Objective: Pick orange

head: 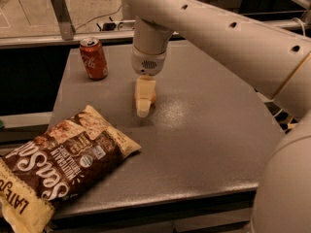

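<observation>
The orange (pixel 154 97) is almost wholly hidden behind my gripper; only a thin orange sliver shows at the gripper's right edge, on the grey table (pixel 209 130) a little left of its middle. My gripper (pixel 144 101) hangs from the big white arm that reaches in from the upper right. It is down at the table surface, right in front of the orange. Whether it touches or holds the fruit does not show.
An orange-red soda can (pixel 94 58) stands at the table's back left. A large brown and cream chips bag (pixel 63 161) lies at the front left, overhanging the edge. A metal post (pixel 60 14) stands behind the table. The white arm (pixel 233 38) spans the upper right.
</observation>
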Controlling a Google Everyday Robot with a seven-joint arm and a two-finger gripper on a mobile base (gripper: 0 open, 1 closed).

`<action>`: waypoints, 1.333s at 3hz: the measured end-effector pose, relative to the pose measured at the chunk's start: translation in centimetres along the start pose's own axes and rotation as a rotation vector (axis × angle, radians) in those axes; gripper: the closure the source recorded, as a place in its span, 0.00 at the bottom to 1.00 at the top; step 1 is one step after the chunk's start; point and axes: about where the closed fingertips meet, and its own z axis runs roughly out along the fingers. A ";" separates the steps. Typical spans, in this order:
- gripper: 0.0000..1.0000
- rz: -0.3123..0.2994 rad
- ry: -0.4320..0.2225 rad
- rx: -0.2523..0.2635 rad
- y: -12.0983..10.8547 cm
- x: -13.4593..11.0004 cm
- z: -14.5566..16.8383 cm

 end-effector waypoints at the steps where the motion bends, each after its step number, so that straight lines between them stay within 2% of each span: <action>1: 0.16 0.000 -0.001 0.000 0.0 0.0 0.1; 3: 0.63 -0.002 -0.003 0.001 -0.1 -0.1 0.4; 4: 0.93 -0.009 -0.146 0.044 0.5 0.8 -2.6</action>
